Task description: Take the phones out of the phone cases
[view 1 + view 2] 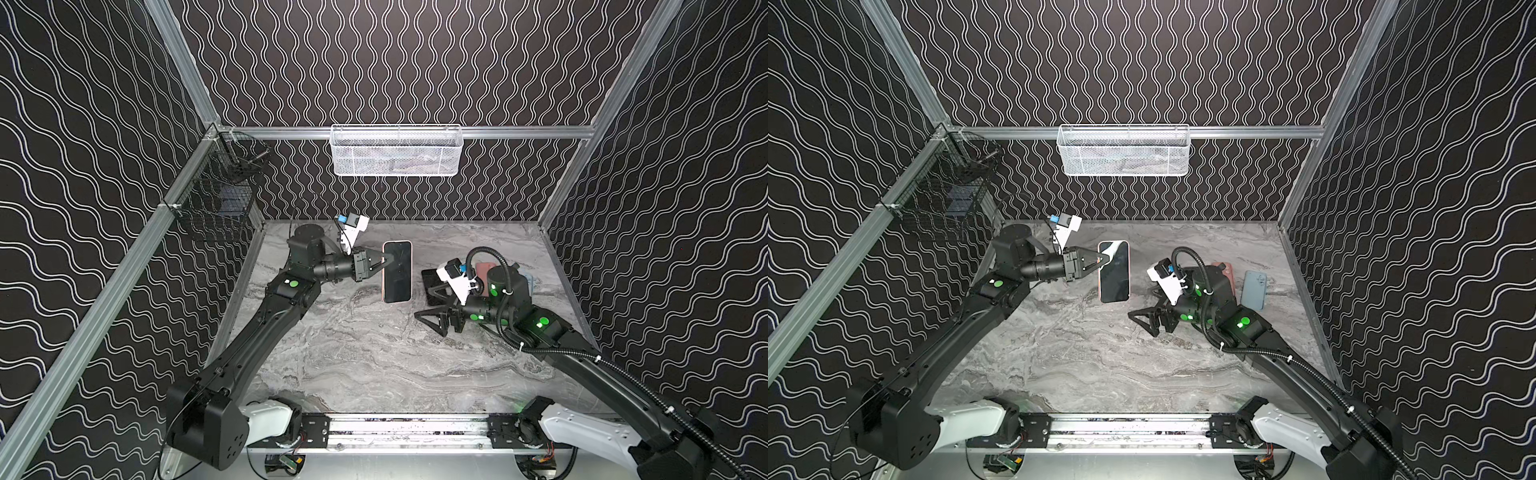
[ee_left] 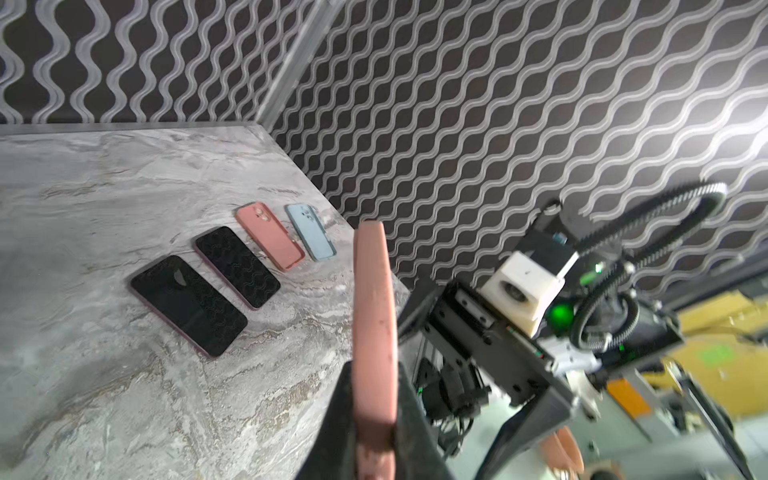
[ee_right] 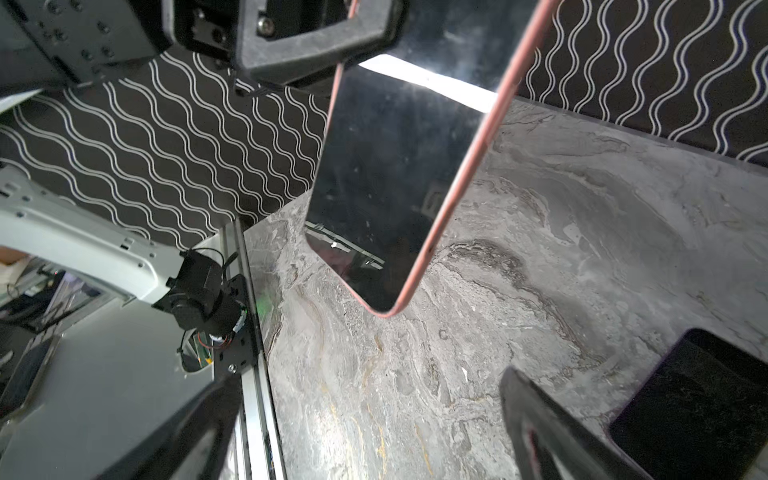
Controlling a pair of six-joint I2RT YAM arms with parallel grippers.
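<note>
Top views: the left gripper (image 1: pixel 386 262) holds the phone (image 1: pixel 398 272) above the bench (image 1: pixel 353 365), screen tilted toward the front. Its jaws are clamped over one long edge. The phone sits fully inside its pink phone case (image 1: pixel 382 291), so only the rim shows. We judge the lift frees the back and the other edges for the second arm. The right gripper (image 1: pixel 424 306) hangs low nearby, jaws spread wide and empty.

Left wrist: we see the case edge-on, pinched between the dark fingers (image 2: pixel 411 415). Beyond it, a row lies flat on the bench: two dark phones (image 2: pixel 189 305), a spare pink case (image 2: pixel 270 236) and a blue case (image 2: pixel 311 232). All are well apart from the held phone, and we think they are parked aside to keep the middle free.

Right wrist: the glossy screen hangs tilted over the bench, and the pink rim runs unbroken round the near corner. No corner is peeled yet, so we judge the removal not begun. The right jaws frame the view, wide apart with nothing between. The slick glass may slip when the rim is pried.
</note>
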